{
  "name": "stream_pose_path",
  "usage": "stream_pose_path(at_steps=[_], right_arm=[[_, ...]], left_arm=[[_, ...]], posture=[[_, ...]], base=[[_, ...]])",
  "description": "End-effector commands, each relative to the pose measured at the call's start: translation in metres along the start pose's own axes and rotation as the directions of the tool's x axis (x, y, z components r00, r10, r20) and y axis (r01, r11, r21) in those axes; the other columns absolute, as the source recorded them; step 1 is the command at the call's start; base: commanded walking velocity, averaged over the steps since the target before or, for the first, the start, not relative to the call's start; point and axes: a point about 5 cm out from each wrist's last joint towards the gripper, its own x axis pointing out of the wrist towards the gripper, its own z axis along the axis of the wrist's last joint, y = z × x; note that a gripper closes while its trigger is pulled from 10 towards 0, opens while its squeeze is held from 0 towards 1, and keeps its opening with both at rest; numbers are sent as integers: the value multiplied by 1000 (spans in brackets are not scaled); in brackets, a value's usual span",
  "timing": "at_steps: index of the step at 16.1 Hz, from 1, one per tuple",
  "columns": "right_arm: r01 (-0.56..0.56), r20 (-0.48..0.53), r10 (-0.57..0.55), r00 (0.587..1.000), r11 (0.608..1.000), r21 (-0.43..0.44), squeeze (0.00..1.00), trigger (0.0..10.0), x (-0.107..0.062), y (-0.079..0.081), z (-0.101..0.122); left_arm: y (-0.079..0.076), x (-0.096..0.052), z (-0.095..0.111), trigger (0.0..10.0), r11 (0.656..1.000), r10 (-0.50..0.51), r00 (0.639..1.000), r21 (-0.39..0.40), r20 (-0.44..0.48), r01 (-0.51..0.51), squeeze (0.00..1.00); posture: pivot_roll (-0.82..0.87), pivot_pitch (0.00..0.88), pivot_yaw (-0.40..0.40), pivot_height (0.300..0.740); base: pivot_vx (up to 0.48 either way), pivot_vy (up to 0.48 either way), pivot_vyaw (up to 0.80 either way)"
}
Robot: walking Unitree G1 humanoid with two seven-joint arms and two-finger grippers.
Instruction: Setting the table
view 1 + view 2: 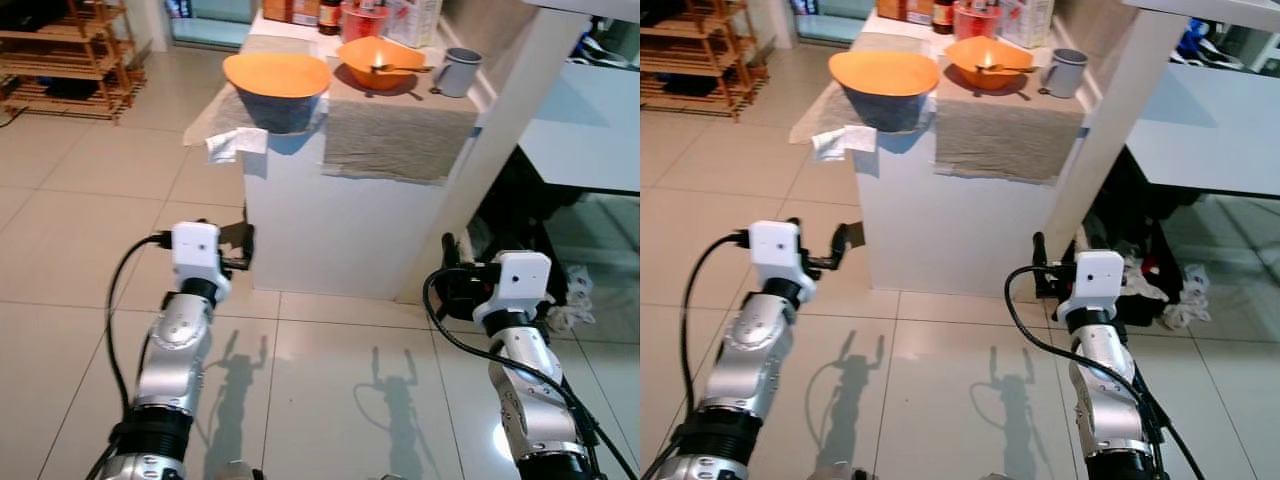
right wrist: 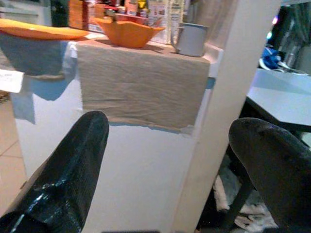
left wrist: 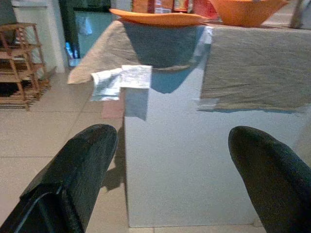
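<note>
facing a white counter (image 1: pixel 330 240) end-on, i'm standing on pale glossy tile (image 1: pixel 90 230) w/ both arms raised in front, short of it. left gripper (image 1: pixel 240 245) sits just off the counter's near left corner, fingers (image 3: pixel 77 170) wide apart, nothing between them. right gripper (image 1: pixel 452 262) is lower right, by the white post (image 1: pixel 500 130) that rises beside the counter, fingers (image 2: pixel 73 170) also spread and empty.

on top: two beige cloth mats (image 1: pixel 400 140) side by side, both hanging over the near edge. left mat carries a wide orange plate (image 1: pixel 277 73) casting a dark blue-grey shadow below. behind it to the right, an orange bowl (image 1: pixel 378 62) w/ a spoon (image 1: pixel 400 68) resting in it. grey mug (image 1: pixel 458 72) stands just right of that bowl, near the post. boxes and jars (image 1: pixel 350 12) crowd the back. a white paper slip (image 1: pixel 235 143) hangs off the left mat's edge.

room: wooden rack (image 1: pixel 65 50) far left, pale grey table (image 1: pixel 585 130) to the right, dark clutter (image 1: pixel 1140 250) and crumpled white stuff under it. arm shadows fall on the tile in front of me.
</note>
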Motion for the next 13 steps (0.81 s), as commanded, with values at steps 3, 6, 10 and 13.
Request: stream_pose_path(at_steps=[3, 6, 10, 13], right_arm=[[14, 11, -14, 1000, 999, -33, 0, 10000, 1, -6, 2], [10, 35, -8, 999, 997, -74, 0, 10000, 2, -6, 5], [30, 19, -29, 999, 996, -78, 0, 10000, 2, -10, 1], [33, 20, -32, 999, 995, -91, 0, 10000, 3, -10, 1]], left_arm=[[-15, 3, 10, 10000, 999, 2, 999, -40, 51, 0, 0], [-19, 11, 17, 10000, 999, 5, 997, -34, 71, -3, 0], [-21, 13, 17, 10000, 1000, -5, 997, -7, 72, 6, 0], [-20, 15, 21, 10000, 1000, 16, 995, -2, 96, -16, 0]], posture=[[45, 0, -76, 718], [42, 0, -69, 718], [32, 0, -62, 718], [33, 0, -63, 718]], base=[[425, 0, 0], [439, 80, 0], [422, 120, 0], [450, 0, 0]])
